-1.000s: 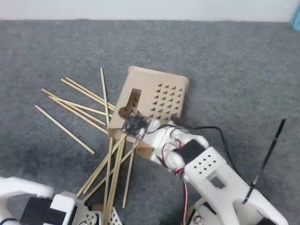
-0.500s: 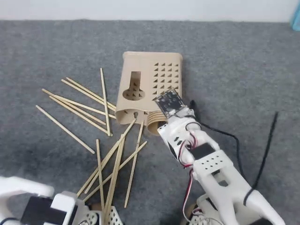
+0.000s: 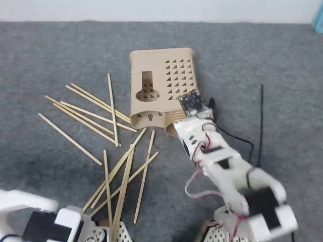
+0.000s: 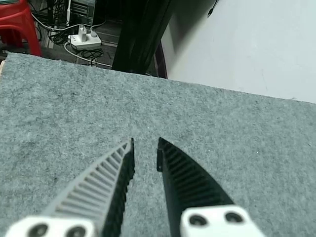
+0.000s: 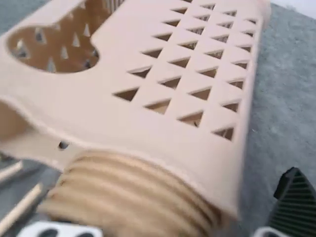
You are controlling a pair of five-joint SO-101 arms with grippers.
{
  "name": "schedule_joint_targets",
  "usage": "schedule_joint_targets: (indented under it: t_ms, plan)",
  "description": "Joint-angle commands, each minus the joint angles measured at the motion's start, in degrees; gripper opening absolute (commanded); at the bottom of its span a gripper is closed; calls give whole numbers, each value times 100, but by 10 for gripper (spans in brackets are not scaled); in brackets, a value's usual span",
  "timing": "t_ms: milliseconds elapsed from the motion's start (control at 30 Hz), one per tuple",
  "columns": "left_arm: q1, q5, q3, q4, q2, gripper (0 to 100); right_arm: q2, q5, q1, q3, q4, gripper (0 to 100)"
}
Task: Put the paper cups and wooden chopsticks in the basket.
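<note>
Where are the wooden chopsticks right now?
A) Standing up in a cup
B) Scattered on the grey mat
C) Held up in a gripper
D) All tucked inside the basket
B: the thin wooden chopsticks lie scattered flat on the grey felt mat, outside the tan plastic basket, which lies on its side.

The worktop (image 3: pixel 262 60) is covered in grey felt-like cloth, matt, with a fuzzy nap. The basket (image 3: pixel 161 83) is noted as tan plastic, matt and smooth. The paper cups (image 5: pixel 133 192) are tan paper, matt, ridged in fine rings. The wooden chopsticks (image 3: pixel 86 113) are recorded as pale bare wood, dull. The left end effector (image 4: pixel 145 150) is ribbed plastic, one finger pale grey, one black. The arm shells (image 3: pixel 227 171) are smooth white plastic, faintly glossy.
</note>
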Motion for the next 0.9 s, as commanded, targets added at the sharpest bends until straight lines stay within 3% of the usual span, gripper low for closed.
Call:
schedule_joint_targets:
  t_ms: [0, 133, 233, 300, 433, 633, 867]
  plan:
    - [62, -62, -22, -149, -79, 83, 778, -308, 48, -941, -725, 313]
    - [62, -62, -22, -141, -62, 83, 1402, -299, 57, -1231, -1499, 17]
    - [62, -62, -22, -141, -44, 83, 1402, -299, 66, -1187, -1692, 53]
    - [62, -62, -22, -141, -44, 83, 1244, -299, 119, -1152, -1692, 5]
    - [62, -62, -22, -141, -44, 83, 708, -316, 251, -1187, -1420, 6]
    - [62, -62, -22, -141, -44, 83, -576, -343, 277, -1565, 804, 7]
    - [62, -62, -13, -132, -44, 83, -1648, -378, 312, -3191, 4787, 7]
